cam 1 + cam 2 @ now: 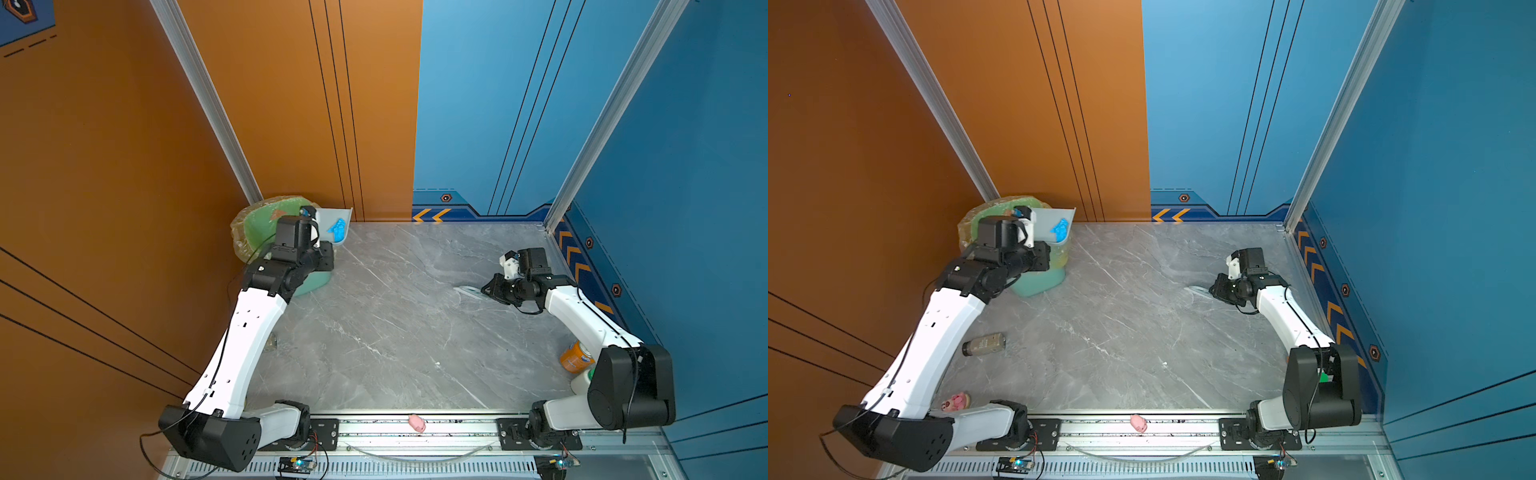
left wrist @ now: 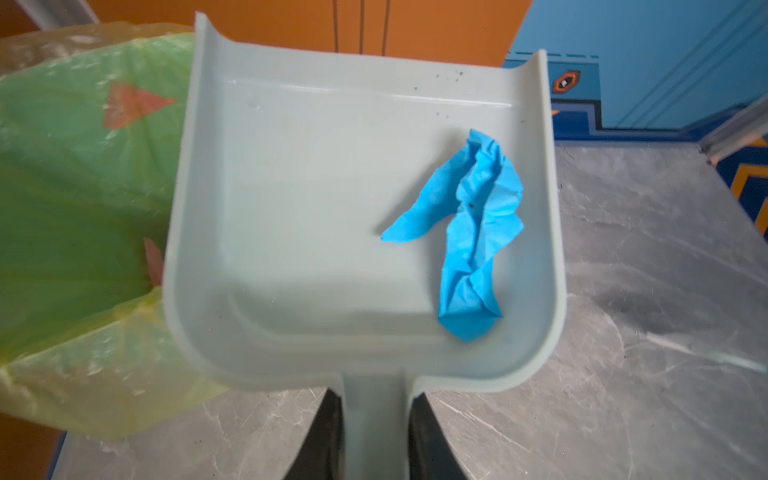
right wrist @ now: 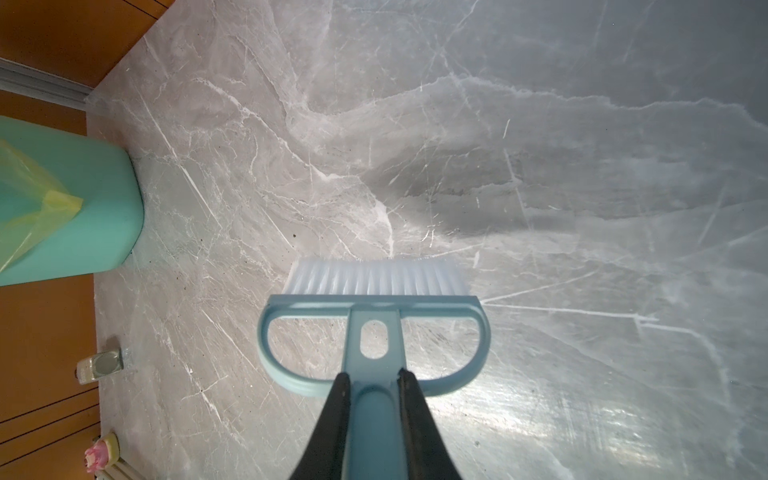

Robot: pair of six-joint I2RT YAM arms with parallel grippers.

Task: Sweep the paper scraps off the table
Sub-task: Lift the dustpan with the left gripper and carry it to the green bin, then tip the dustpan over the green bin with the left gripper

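Blue scrap (image 2: pixel 469 232) rides the dustpan (image 2: pixel 311 187), bin (image 1: pixel 1042 282) at nine o'clock

Otherwise the table (image 1: pixel 395 324) still has a few things and small specks on it. Nearer the bin, the left gripper (image 2: pixel 374 419) clamps the dustpan handle; the right gripper (image 3: pixel 372 399) clamps the brush (image 3: pixel 374 278) at three o'clock. Lengthwise, the scrap hugs the pan wall away from the bin.

Both top views are bright, evenly lit and pretty sharp. Right wrist cam gets a washed-out glare patch on the table (image 3: pixel 561 415) just beside the right gripper (image 3: pixel 374 374), with a soft shadow beyond it. On the left wrist cam the bag (image 2: pixel 83 187) beside the left gripper (image 2: pixel 374 395) is blurry.
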